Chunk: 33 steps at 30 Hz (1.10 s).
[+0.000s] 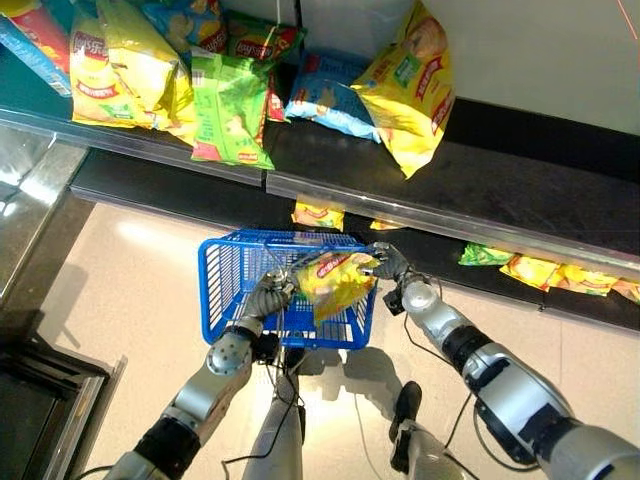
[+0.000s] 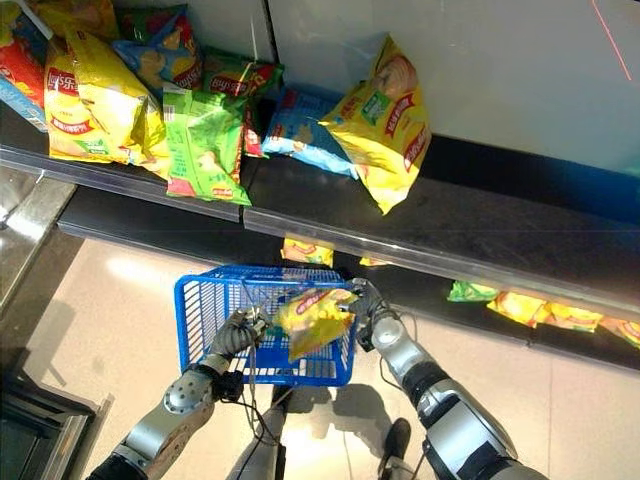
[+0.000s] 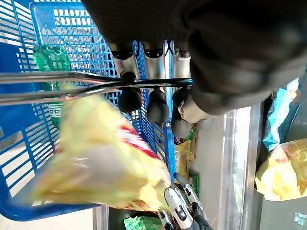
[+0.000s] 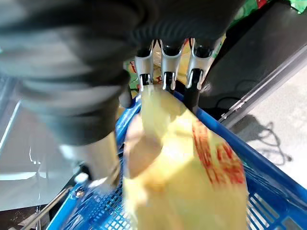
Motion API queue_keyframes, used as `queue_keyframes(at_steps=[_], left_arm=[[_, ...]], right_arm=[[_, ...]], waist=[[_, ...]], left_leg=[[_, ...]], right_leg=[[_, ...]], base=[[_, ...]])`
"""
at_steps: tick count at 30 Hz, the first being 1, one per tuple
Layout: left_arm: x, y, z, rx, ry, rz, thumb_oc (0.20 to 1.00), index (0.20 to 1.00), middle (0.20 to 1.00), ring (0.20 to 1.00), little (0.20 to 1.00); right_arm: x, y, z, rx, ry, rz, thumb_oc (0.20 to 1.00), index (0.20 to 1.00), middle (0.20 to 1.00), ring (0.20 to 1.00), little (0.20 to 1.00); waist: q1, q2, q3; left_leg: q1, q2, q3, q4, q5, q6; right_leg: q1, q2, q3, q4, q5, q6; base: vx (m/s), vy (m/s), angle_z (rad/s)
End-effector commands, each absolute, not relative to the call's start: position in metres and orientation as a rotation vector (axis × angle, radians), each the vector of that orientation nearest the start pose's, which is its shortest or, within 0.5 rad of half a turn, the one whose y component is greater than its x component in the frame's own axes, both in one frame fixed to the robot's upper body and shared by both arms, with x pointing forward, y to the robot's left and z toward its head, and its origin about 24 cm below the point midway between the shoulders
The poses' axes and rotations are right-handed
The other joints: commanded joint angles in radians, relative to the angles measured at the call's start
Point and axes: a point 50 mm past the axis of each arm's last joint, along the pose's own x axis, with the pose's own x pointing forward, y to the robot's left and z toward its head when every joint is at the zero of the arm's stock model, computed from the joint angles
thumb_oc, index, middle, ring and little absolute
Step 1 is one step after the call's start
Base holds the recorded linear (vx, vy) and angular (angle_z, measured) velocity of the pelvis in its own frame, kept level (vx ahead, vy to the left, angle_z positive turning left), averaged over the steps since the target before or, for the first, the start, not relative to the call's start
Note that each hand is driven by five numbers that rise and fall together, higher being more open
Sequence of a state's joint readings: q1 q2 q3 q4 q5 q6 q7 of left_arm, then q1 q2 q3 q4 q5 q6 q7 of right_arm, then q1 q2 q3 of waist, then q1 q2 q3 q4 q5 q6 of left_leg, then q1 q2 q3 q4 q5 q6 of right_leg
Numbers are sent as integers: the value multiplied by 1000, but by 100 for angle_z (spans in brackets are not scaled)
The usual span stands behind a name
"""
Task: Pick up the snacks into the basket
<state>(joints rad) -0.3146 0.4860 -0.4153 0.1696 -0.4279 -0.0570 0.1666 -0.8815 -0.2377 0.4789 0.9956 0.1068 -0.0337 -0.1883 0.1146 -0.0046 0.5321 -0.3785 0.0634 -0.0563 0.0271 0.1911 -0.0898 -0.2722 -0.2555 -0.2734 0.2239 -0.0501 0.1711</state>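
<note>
The left hand curled round the basket's handle (steadying it) so the right hand, pinching the yellow snack bag, could drop it in.

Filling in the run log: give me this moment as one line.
left hand: shut on basket handle | right hand: shut on yellow snack bag | bag: hanging above blue basket | phase: placing

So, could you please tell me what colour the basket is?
The basket is blue, a plastic grid; it shows best in the left eye view.
</note>
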Motion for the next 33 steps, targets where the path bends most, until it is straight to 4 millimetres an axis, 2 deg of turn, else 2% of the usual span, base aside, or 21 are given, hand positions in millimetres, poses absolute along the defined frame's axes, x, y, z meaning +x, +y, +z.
queue_keyframes(at_steps=[1,10,13,15,19,23,25,26,27,28,29,32,33], left_arm=[[286,119,159,1,-501,-363,200,200,200,200,200],[287,121,157,10,-498,-348,200,200,200,200,200],[288,123,156,19,-492,-336,200,200,200,200,200],[289,128,152,34,-477,-311,200,200,200,200,200],[292,140,135,68,-410,-251,200,200,200,200,200],[291,161,109,103,-308,-189,200,200,200,200,200],[286,178,89,118,-228,-150,200,200,200,200,200],[280,193,72,126,-162,-106,200,200,200,200,200],[280,193,72,126,-161,-106,200,200,200,200,200],[273,208,52,118,-79,-55,200,200,200,200,200],[273,208,52,118,-79,-55,200,200,200,200,200],[257,230,0,160,141,24,200,200,200,200,200],[252,234,-9,169,182,42,200,200,200,200,200]], right_arm=[[400,-125,115,-558,-28,73,1000,1000,1000,1000,1000],[392,-109,109,-599,-59,169,1000,1000,1000,1000,1000],[386,-105,108,-541,-85,194,1000,1000,1000,1000,1000],[377,-102,112,-492,-142,226,1000,1000,1000,1000,1000],[347,-110,97,-316,-167,262,1000,1000,1000,1000,1000],[317,-141,66,-277,-97,256,1000,1000,1000,1000,1000],[300,-163,51,-275,-49,221,1000,1000,1000,1000,1000],[285,-175,33,-202,20,195,1000,1000,1000,1000,1000],[285,-175,32,-202,21,195,1000,1000,1000,1000,1000],[272,-188,18,-179,70,152,1000,1000,1000,1000,1000],[272,-188,18,-179,71,152,1000,1000,1000,1000,1000],[251,-213,-10,-192,188,68,1000,1000,1000,1000,1000],[245,-218,-16,-195,215,51,1000,1000,1000,1000,1000]], waist=[[9,42,-28],[-4,28,-27],[-12,24,-28],[-23,18,-31],[-53,-1,-53],[-80,-18,-80],[-94,-28,-97],[-103,-35,-122],[-102,-34,-121],[-109,-40,-140],[-109,-39,-140],[-120,-53,-188],[-124,-52,-201]], left_leg=[[1,-14,15,108,-117,5],[0,-11,19,112,-120,7],[2,-11,21,112,-120,6],[6,-9,22,113,-122,5],[27,-1,29,113,-129,6],[73,25,41,121,-141,5],[119,52,45,122,-146,-5],[151,78,53,112,-132,-11],[155,79,55,110,-132,-11],[182,105,54,97,-109,-19],[185,106,55,95,-109,-20],[202,107,27,107,-86,-31],[206,102,30,107,-85,-30]], right_leg=[[-53,-27,30,18,54,0],[-59,-25,41,12,59,-1],[-57,-23,44,11,58,-1],[-55,-22,47,15,55,-1],[-41,-13,58,20,45,0],[-13,9,74,53,12,-9],[25,34,76,60,-16,-17],[45,63,83,61,-29,-26],[47,64,85,61,-30,-27],[69,99,90,57,-40,-41],[71,101,91,56,-40,-42],[145,156,119,-74,-14,-55],[162,163,117,-94,-10,-59]], base=[[0,0,0],[0,0,0],[0,0,0],[0,0,0],[18,-5,-1],[26,-50,-13],[61,-162,-26],[44,-141,-22],[23,-211,-37],[-6,-139,-38],[-7,-225,-51],[-2,-212,-38],[3,-163,-27]])
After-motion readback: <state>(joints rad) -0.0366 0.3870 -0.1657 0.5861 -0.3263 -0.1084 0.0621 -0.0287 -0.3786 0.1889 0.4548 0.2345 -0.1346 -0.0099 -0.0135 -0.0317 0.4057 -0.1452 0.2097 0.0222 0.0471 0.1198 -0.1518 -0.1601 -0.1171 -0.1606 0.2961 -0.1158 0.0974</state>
